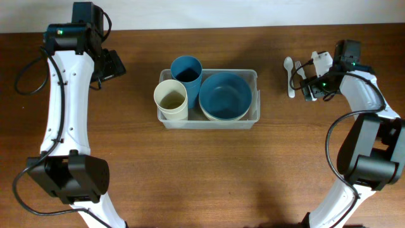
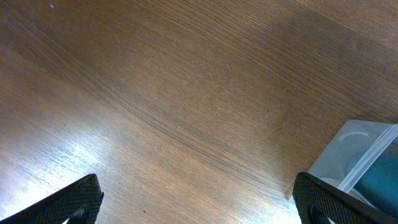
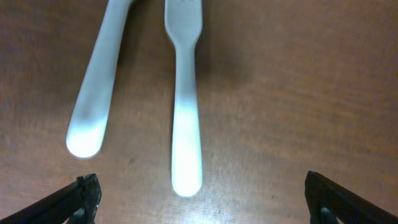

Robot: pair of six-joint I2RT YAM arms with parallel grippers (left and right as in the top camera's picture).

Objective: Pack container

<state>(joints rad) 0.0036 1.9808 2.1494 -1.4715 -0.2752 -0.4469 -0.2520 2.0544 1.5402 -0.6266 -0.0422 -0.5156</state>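
Wooden table [image 1: 209,171]; clear container [image 1: 209,124] at its centre, holding a blue bowl [image 1: 224,95], blue cup [image 1: 186,68], cream cup [image 1: 171,98]. Left gripper [image 2: 196,199] — fingers wide, empty, over bare wood beside the container. Right gripper [image 3: 202,196] — fingers wide, empty, over white spoon [image 3: 99,81] and fork [image 3: 185,93] lying right of it.

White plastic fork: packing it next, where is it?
Overhead view: the white plastic fork lies right of the clear plastic container, between the white plastic spoon and the right gripper.

Bright even light, glare on the table [image 2: 81,152], fork [image 3: 185,118] blurred
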